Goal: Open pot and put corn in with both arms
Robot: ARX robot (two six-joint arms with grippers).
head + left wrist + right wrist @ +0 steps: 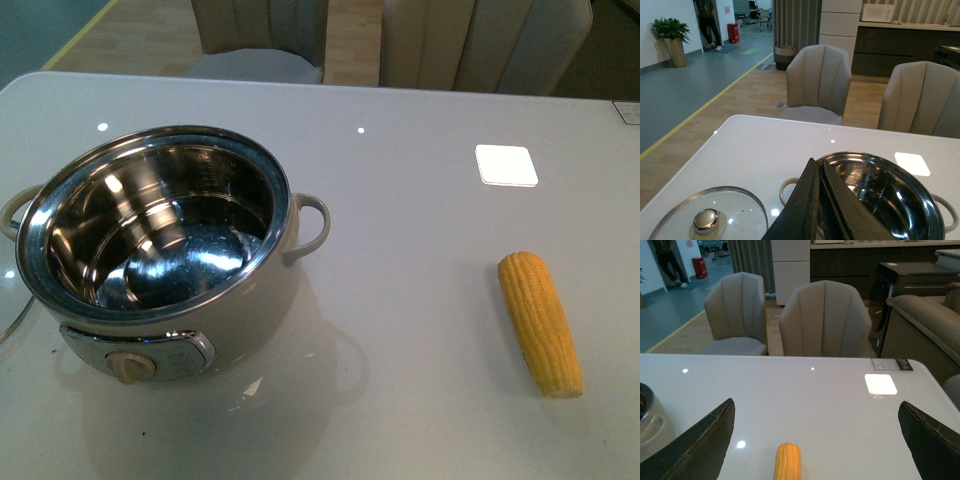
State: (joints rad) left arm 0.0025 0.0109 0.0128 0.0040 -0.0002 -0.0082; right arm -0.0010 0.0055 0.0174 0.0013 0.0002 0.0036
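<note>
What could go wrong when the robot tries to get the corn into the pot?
The corn is round and the table shiny, so it might roll away when the wide-open right gripper closes on it. A weak grip could drop it on the way across to the pot. The glass lid lies right beside the pot, where the shut left gripper could bump it.

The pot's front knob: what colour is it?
The knob is beige, on a chrome panel. The front view shows it best.
</note>
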